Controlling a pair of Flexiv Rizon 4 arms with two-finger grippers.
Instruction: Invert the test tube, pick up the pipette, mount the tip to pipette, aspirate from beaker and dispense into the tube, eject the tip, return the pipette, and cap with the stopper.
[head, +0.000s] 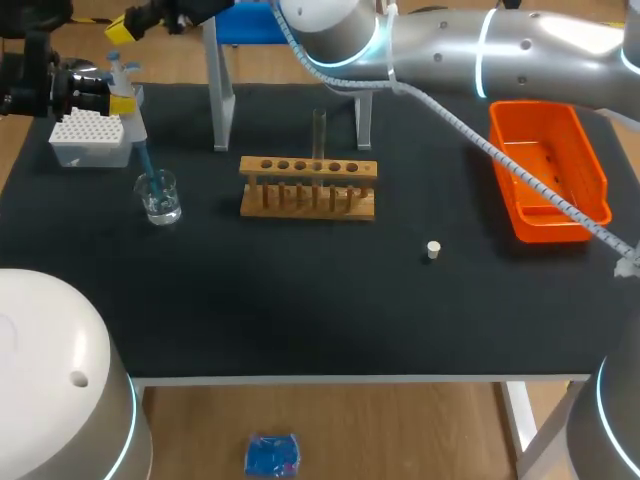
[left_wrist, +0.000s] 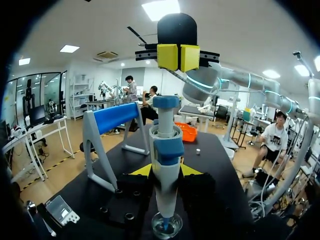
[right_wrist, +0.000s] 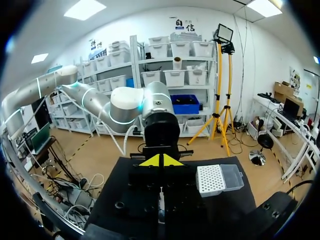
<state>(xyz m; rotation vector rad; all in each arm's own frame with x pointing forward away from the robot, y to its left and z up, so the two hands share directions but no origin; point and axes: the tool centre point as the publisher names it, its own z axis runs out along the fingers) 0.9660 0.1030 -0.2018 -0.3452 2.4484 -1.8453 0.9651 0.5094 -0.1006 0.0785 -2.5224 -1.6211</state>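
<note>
So my left gripper (left_wrist: 166, 171) is clamped on the pipette (left_wrist: 166, 145), its tip (head: 148, 167) dunked in the beaker (head: 160, 200) to aspirate, while my right gripper (left_wrist: 178, 57), pinched closed on nothing, hangs just above the plunger (left_wrist: 166, 102) to push it.

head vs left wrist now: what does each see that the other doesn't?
Head view only: the wooden test tube rack with its upright glass tube, and the white tip box. Left wrist view only: a face-on look at the right gripper's yellow tips, closed together. Both: the blue-and-white pipette in the left gripper, its tip in the glass beaker, the orange tray, the small white stopper.
</note>
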